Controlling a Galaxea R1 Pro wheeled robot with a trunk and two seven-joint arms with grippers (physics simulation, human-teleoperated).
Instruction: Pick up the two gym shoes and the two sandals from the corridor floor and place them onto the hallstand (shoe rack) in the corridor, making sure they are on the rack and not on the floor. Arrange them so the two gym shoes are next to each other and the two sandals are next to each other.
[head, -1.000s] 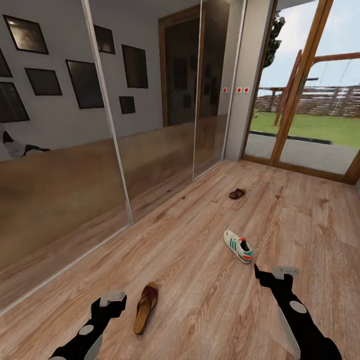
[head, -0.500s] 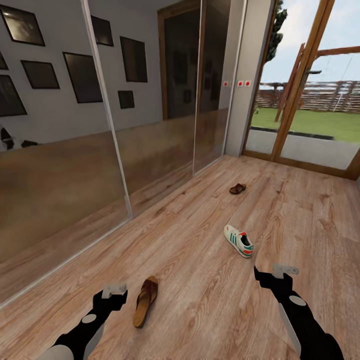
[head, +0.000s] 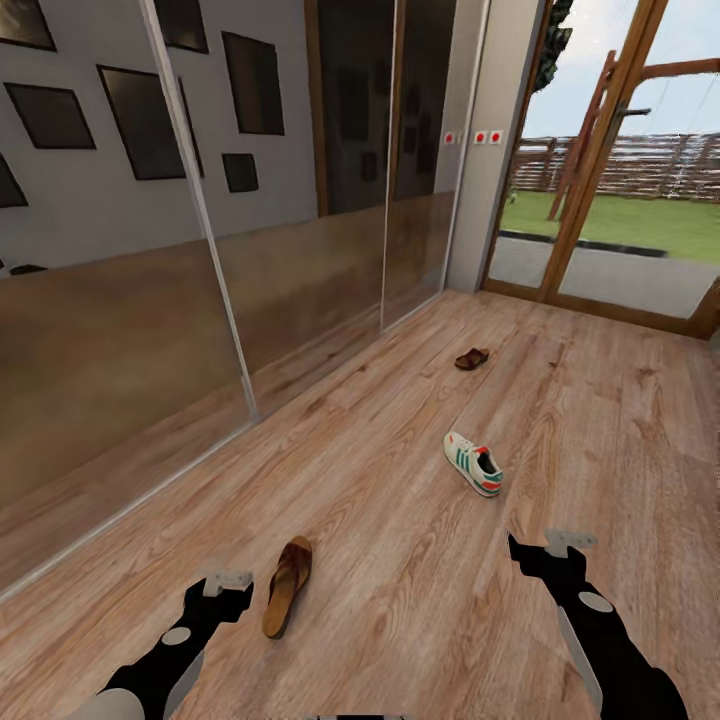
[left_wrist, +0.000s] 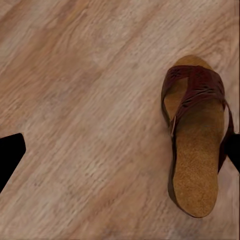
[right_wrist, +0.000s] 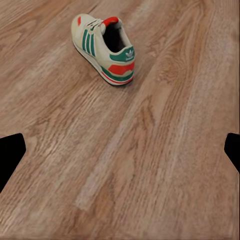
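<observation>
Approaching shoes on floor (head: 400, 560); jaws spread, both empty; sandal (head: 287, 584) at eleven o'clock, sneaker (head: 473, 463) at one; next: lowering onto sandal.

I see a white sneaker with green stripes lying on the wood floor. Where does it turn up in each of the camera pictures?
Head view: the sneaker lies right of centre, ahead of the right gripper.
Right wrist view: the sneaker sits in the upper part of the picture, heel toward the camera.
Left wrist view: no sneaker here; a brown sandal lies there instead.
Shared landmark: the wood plank floor.
</observation>
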